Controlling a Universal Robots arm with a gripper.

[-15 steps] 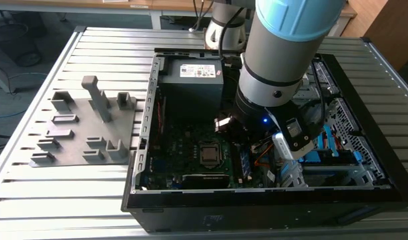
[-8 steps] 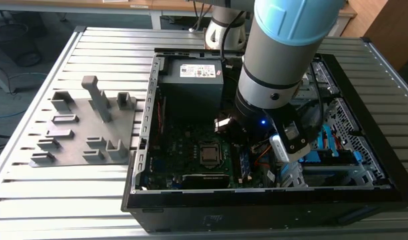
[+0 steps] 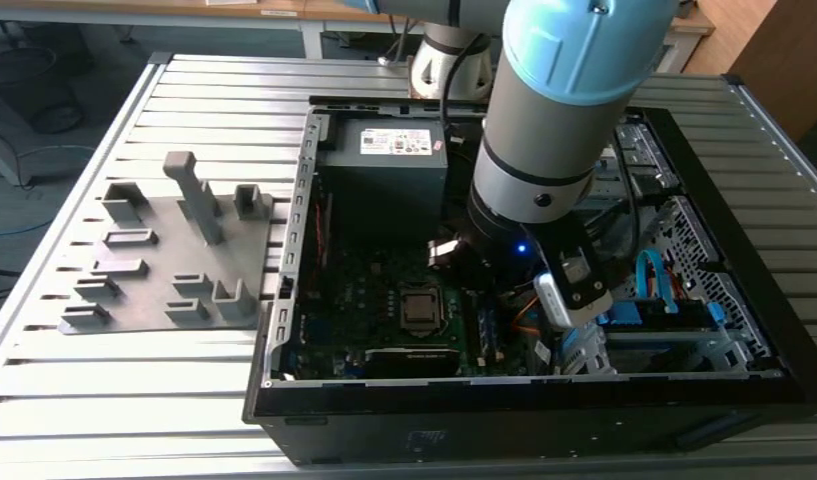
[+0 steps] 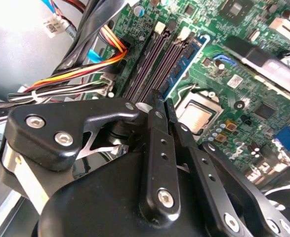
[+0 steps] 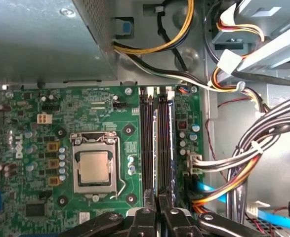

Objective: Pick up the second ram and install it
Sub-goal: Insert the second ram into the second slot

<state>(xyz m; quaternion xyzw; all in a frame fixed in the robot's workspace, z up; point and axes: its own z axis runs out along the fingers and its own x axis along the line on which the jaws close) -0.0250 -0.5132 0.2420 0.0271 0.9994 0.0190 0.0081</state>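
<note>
Held edge-up above the slot bank beside the CPU socket [image 4: 199,116], the ram [image 4: 184,66] lines up with the gripper [image 4: 162,106] in the second wrist view. The stick's near end lies between the fingertips, which are closed on it.

Judged from this, the pick-up is done, the placement is not. What appears to remain is lining the stick up with its slot, lowering it in and pressing it home; the latches are not clear enough to judge. Whether a twin stick sits in a neighbouring slot cannot be confirmed.

The case [image 3: 515,395] holds the board [image 5: 36,148] with the socket, a power supply [image 3: 381,160] beyond the socket, and cable bundles [image 5: 233,163] on the far side of the slots. A grey fixture [image 3: 155,265] lies outside the case, well apart from the socket.
</note>
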